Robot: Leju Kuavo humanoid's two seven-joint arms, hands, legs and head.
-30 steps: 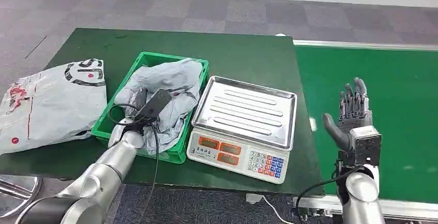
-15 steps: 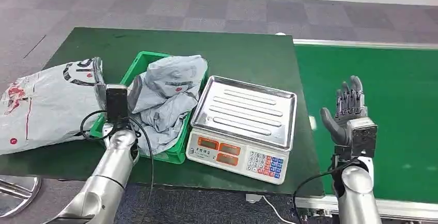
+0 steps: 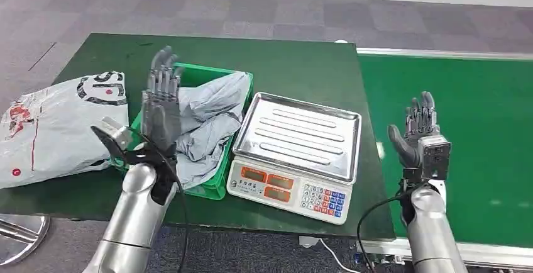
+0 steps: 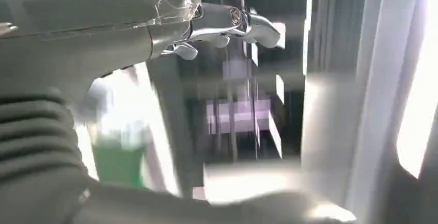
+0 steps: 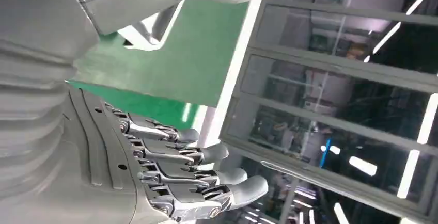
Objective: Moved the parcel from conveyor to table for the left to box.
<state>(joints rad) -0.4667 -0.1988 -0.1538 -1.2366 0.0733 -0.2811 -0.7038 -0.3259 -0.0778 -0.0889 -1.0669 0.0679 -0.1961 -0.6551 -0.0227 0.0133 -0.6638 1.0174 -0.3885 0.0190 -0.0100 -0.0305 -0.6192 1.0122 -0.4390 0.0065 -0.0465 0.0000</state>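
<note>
The parcel (image 3: 201, 119) — a crumpled grey poly bag — lies in the green crate (image 3: 221, 182) on the table, so the boxing part of the job looks done, with no parcel showing on the green conveyor belt (image 3: 490, 128) for the moment.

To finish the step well, the left hand (image 3: 160, 106) should lift straight up and away from the crate without snagging loose folds of the bag, and the right hand (image 3: 420, 136) should wait with fingers spread, low over the belt, ready for whatever comes along it.

The left hand is raised upright over the near-left part of the crate, fingers straight and apart, holding nothing; it appears clear of the bag, though the head view cannot settle whether its heel brushes the plastic. The left wrist view is blurred, showing little beyond the thumb and a fingertip. The right hand also stands upright with fingers extended and slightly parted, thumb out, empty — the right wrist view shows those fingers (image 5: 206, 177) open, holding nothing.

Just right of the crate sits a weighing scale (image 3: 295, 150) with a bare steel pan, and a second, larger grey bag (image 3: 56, 128) lies at the table's left edge, beside the crate.
</note>
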